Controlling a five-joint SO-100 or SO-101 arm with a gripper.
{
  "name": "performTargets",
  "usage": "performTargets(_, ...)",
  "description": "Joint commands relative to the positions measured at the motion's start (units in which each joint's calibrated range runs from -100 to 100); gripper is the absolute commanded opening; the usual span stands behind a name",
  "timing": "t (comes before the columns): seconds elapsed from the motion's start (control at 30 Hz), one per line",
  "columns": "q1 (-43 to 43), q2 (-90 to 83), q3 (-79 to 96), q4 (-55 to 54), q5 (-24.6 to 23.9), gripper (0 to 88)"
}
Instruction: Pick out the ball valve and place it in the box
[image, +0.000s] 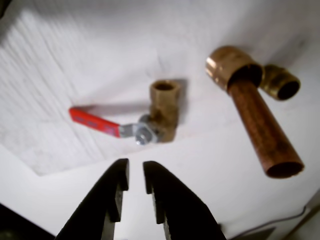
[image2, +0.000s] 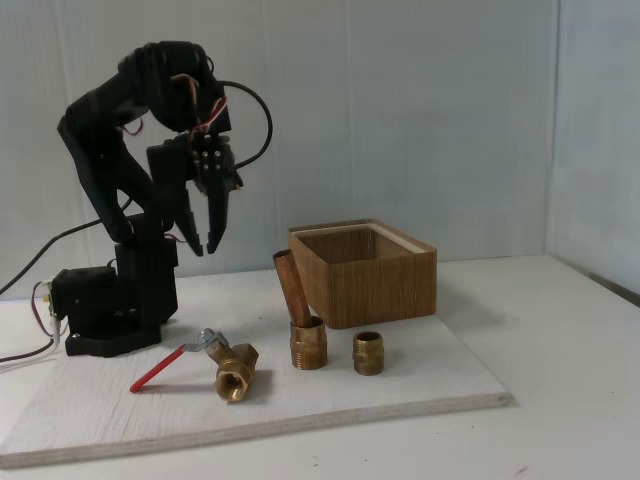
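Note:
The ball valve (image: 162, 111) (image2: 233, 370) lies on the white board, brass body with a red lever handle (image: 94, 122) pointing left in both views. My gripper (image: 136, 171) (image2: 204, 244) hangs in the air above the board, apart from the valve, with a narrow gap between its black fingertips and nothing held. In the wrist view the valve sits just beyond the fingertips. The wooden ribbed box (image2: 364, 272) stands open-topped at the back of the board, right of the gripper in the fixed view.
A brass fitting with a copper pipe stub (image: 260, 120) (image2: 303, 325) and a short brass nipple (image: 281, 82) (image2: 368, 352) stand right of the valve. The arm's black base (image2: 110, 305) sits at the board's left with cables trailing off.

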Motion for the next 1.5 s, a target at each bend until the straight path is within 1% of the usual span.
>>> performTargets(0.0,4.2,0.1,0.1,0.7,3.2,2.0)
performTargets(0.17,10.1,0.6,0.2,0.4,7.3,2.0)
performTargets(0.27,11.5,0.8,1.1,0.0,9.2,2.7)
performTargets(0.43,11.5,0.1,5.5,-3.3,9.3,3.0)
performTargets(0.47,11.6,0.1,6.4,-4.3,9.1,4.4)
performTargets(0.53,12.1,0.1,8.3,-6.7,7.8,10.4)
performTargets(0.63,13.5,0.1,10.2,-10.6,6.0,24.6)
performTargets(0.7,14.1,0.1,10.5,-12.6,5.7,33.2)
performTargets(0.8,14.2,0.6,10.8,-14.7,5.5,40.4)
performTargets(1.07,14.2,0.9,12.5,-15.3,5.6,38.9)
performTargets(1.33,14.2,0.7,20.1,-23.5,5.3,34.9)
performTargets(1.47,14.1,0.6,22.6,-27.0,2.7,33.9)
